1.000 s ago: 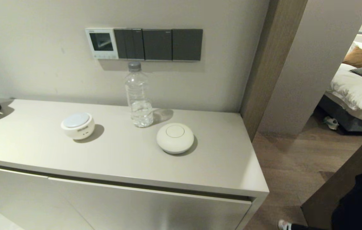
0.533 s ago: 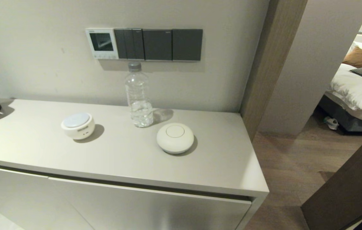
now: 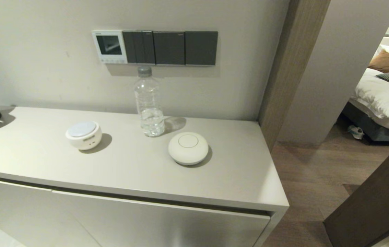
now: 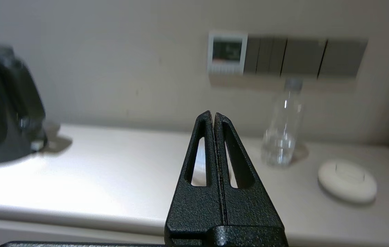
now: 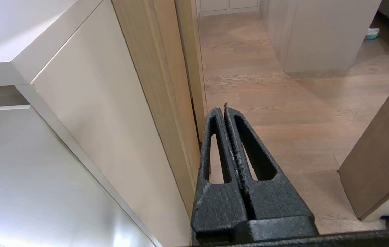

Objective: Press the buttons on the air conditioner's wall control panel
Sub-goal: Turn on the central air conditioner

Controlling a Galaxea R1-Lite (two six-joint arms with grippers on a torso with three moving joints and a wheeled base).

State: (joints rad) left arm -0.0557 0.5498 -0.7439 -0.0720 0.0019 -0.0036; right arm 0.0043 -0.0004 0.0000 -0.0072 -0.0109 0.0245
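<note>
While the dark figure that stood at the lower right of the head view a second ago has gone from sight, nothing on the wall or counter has shifted, so we judge the task as not yet begun. The air conditioner's wall control panel (image 3: 109,46) sits in the upper left of the head view, its screen dark, with the buttons (image 3: 113,60) in a row along its bottom edge. Directly to its right run the dark switch plates (image 3: 170,48), touching it side by side.

Our left gripper (image 4: 213,116) has its fingers pressed together and holds nothing; in its wrist view it hangs in front of the counter (image 3: 235,178), well short of the wall, with the panel in the upper middle of that frame. Our right gripper (image 5: 222,109) is likewise closed and empty, parked low beside the cabinet, over the wooden floor (image 5: 283,113).

On the counter a water bottle (image 3: 148,103) stands just below the switch plates, slightly right of the panel; it could be knocked if we come in from that side. A white puck with a blue top (image 3: 83,134), a white round device (image 3: 188,148) and a black kettle (image 4: 6,106) at the far left lie lower and look clear of a direct reach.
</note>
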